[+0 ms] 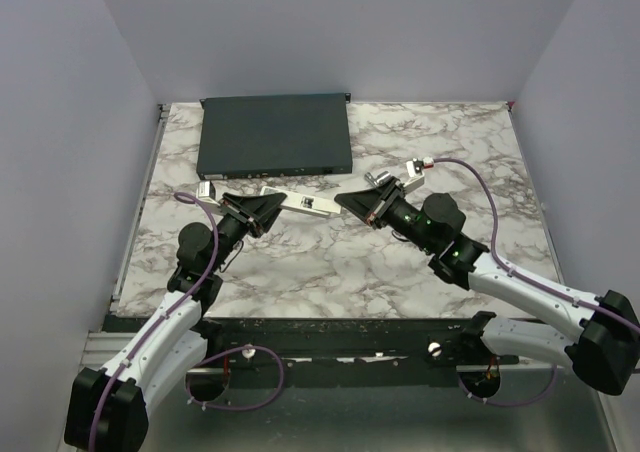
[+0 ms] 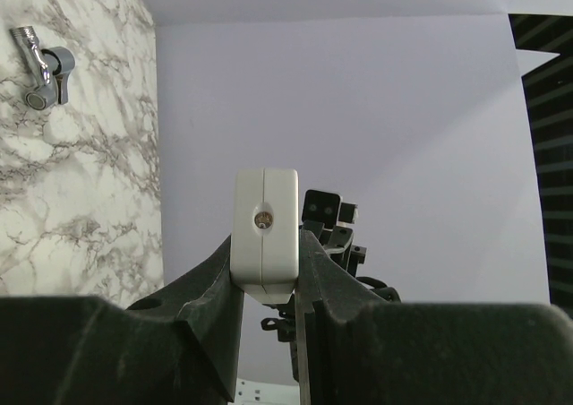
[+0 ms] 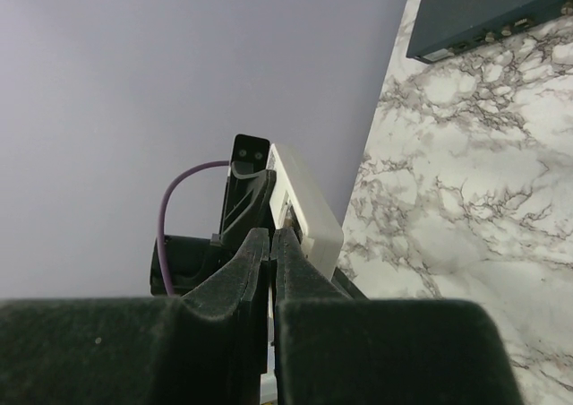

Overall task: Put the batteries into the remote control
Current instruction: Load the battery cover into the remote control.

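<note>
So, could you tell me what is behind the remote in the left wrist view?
Part of the black right gripper shows behind the remote. It covers its fingertips, so no battery shows.

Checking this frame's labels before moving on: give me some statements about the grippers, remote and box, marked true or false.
1. The left gripper is clamped on the remote control. True.
2. The right gripper stands wide open. False: its fingers are shut, at the remote's other end.
3. The dark-grey box sits at the far side of the table. True.
4. The remote control rests on top of the dark-grey box. False: it is nearer than the box, between the two grippers.
</note>
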